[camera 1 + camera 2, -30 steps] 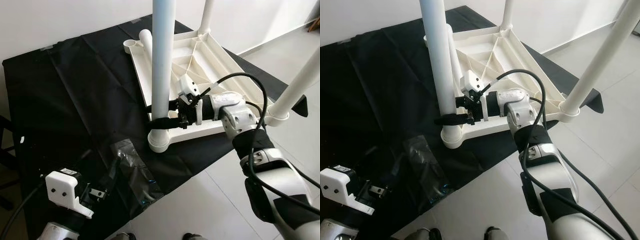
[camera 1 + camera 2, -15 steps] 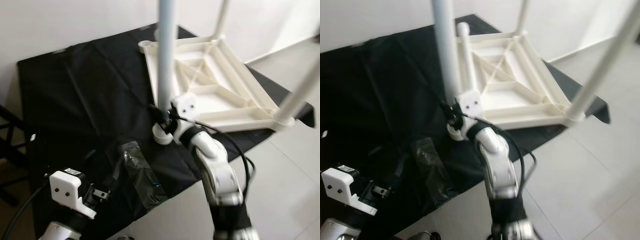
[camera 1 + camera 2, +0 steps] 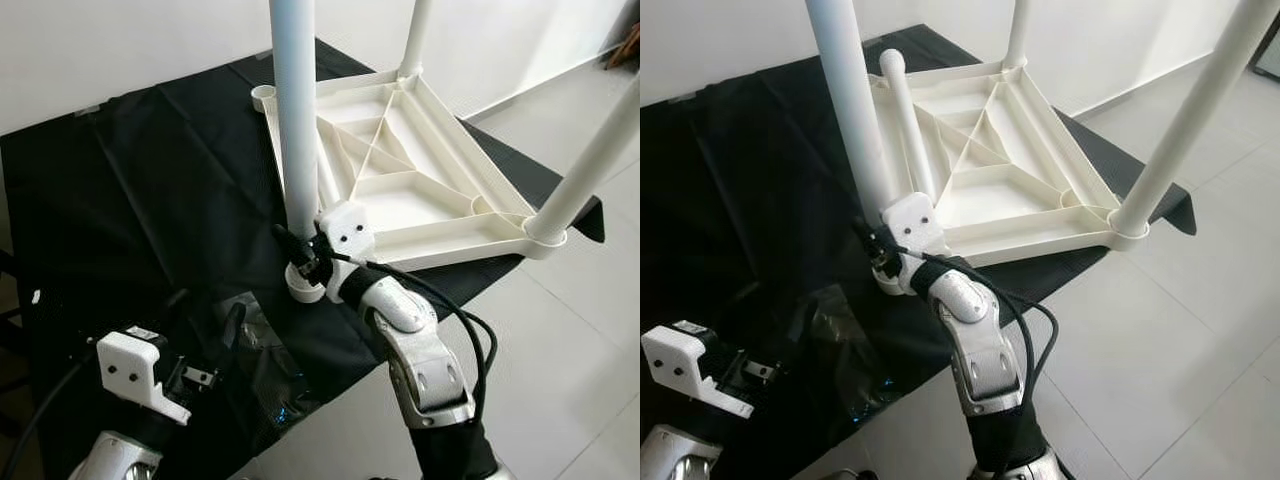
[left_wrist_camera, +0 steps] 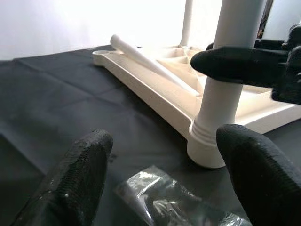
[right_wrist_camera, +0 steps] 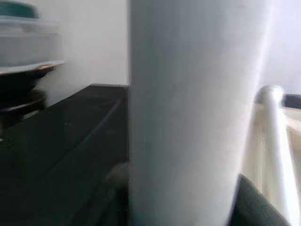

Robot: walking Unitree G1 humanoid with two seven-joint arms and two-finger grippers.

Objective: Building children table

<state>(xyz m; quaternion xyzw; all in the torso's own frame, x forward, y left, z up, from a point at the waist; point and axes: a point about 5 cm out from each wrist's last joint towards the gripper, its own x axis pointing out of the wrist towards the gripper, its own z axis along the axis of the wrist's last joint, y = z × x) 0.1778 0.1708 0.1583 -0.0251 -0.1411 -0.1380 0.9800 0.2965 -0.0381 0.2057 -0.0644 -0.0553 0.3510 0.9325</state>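
Note:
A white children's table top [image 3: 455, 243] lies upside down on a black cloth [image 3: 150, 190]. Three white legs stand up from its corners: the near-left leg [image 3: 295, 120], a far one [image 3: 415, 40] and a right one [image 3: 590, 165]. My right gripper [image 3: 300, 258] is shut around the near-left leg just above its socket; the right wrist view shows that leg [image 5: 193, 113] very close. A loose leg [image 3: 908, 120] lies across the frame, near an empty corner socket [image 3: 263, 97]. My left gripper [image 4: 164, 150] is open, low over the cloth, with nothing between its fingers.
A clear plastic bag [image 3: 270, 370] lies on the cloth between my left gripper and the held leg. The cloth's near edge meets light floor tiles [image 3: 560, 340]. A white wall [image 3: 120, 40] stands behind the cloth.
The camera has shifted. My right arm, which reached the leg from the right, now reaches it from the near side, still shut on it low down. The left gripper has stayed put.

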